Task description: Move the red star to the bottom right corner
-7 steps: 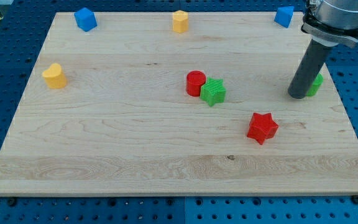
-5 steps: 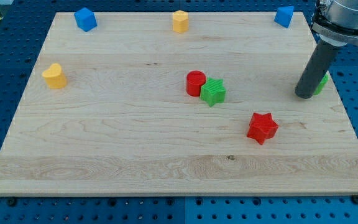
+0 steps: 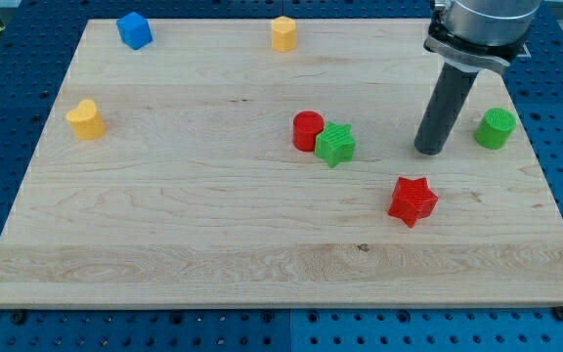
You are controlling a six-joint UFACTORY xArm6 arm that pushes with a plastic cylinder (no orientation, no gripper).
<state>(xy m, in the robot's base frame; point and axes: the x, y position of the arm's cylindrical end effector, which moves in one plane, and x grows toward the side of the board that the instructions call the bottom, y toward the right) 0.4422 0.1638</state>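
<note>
While the fingerless rod's tip (image 3: 429, 151) rests near the red star's (image 3: 412, 200) twelve o'clock, pushing from eleven would send it cornerward.

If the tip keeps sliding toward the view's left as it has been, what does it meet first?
Probably the green star: my tip sits level with it, to its right, bare board between. The red star lies lower, likely missed.
</note>
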